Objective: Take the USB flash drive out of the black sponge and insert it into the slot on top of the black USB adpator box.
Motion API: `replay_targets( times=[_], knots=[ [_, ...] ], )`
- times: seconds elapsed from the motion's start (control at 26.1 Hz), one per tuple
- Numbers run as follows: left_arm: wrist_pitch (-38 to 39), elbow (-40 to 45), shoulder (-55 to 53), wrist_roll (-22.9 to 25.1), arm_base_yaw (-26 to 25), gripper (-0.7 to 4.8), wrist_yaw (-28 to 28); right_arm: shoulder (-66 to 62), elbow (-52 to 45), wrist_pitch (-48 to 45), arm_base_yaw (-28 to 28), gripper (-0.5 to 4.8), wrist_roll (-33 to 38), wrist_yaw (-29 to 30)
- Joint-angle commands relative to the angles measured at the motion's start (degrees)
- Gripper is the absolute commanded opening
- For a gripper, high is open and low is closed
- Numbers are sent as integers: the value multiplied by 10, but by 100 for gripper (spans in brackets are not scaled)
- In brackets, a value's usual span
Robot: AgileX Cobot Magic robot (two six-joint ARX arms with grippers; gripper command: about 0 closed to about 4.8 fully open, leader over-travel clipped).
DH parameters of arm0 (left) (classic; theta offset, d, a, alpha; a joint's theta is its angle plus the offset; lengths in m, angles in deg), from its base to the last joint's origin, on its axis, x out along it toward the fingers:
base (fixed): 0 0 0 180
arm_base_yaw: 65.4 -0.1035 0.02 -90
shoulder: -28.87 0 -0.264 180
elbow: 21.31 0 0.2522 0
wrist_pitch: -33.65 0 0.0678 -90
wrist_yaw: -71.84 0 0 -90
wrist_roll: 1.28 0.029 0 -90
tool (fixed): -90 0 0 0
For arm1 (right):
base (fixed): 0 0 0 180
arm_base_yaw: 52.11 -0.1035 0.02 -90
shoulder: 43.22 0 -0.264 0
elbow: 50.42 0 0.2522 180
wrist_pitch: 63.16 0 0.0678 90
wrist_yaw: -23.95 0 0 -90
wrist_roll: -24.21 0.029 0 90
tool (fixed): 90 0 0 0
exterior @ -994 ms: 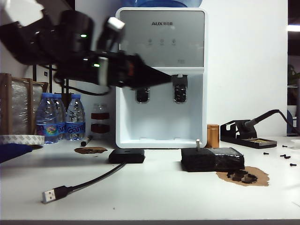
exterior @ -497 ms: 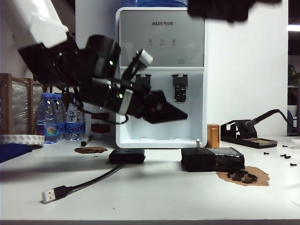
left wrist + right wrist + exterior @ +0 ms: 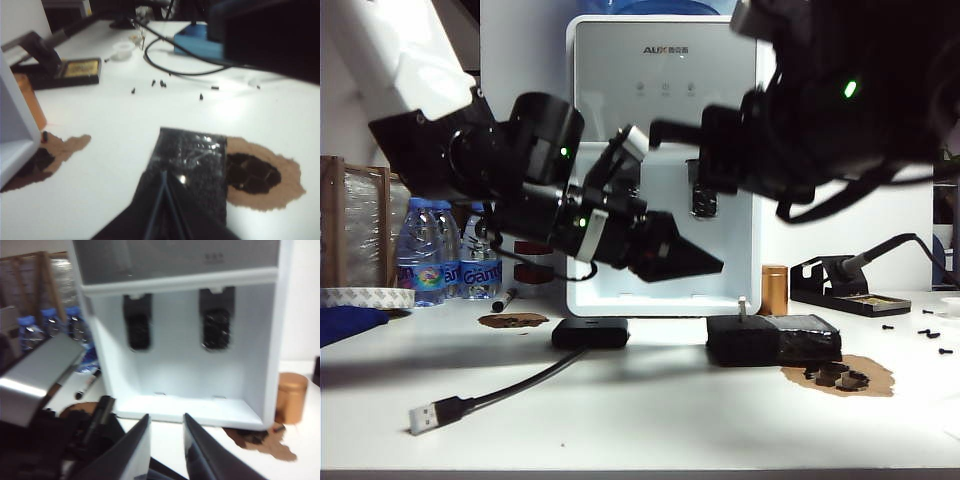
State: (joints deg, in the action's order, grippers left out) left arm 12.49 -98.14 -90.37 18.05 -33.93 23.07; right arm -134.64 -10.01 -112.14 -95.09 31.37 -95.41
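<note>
— black cable first, far left on the white table (image 3: 650, 425): its silver plug (image 3: 428, 416) lies near the front edge, and the cable runs back to the black usb adpator box (image 3: 590, 333), which sits flat in front of the water dispenser (image 3: 665, 160).
— and the left gripper?
— the left gripper (image 3: 705, 264) hangs in the air above and just right of that box, pointing right and slightly down. its fingers come to one closed point, and in the left wrist view (image 3: 164, 197) they meet in a seam with nothing between them.
— where is the drive from there?
— the usb flash drive (image 3: 742, 307) stands upright in the left end of the black sponge (image 3: 772, 341), below and a little right of the left gripper's tip, apart from it. in the left wrist view the glossy wrap of the sponge (image 3: 192, 165) shows just beyond the fingers, but i cannot make out the drive there.
— the right arm?
— high on the right, a dark blurred mass before the dispenser; i cannot pick out its fingers in the exterior view. in the right wrist view the right gripper (image 3: 166, 437) has its two fingers a small gap apart, holding nothing, facing the dispenser (image 3: 175, 335), well above the sponge.
— further right?
— a copper-coloured can (image 3: 774, 290) behind the sponge, then a soldering iron stand (image 3: 848, 285).
</note>
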Motion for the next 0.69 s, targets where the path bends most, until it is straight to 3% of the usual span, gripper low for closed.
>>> replay_targets(
  times=[0.04,0.69],
  knots=[
    [-2,-2,-10,24,0,-4,3,-29,1,-38,6,111,8,0],
    [34,-2,-29,30,-2,-4,3,-181,1,-83,21,111,87,-12]
  ],
)
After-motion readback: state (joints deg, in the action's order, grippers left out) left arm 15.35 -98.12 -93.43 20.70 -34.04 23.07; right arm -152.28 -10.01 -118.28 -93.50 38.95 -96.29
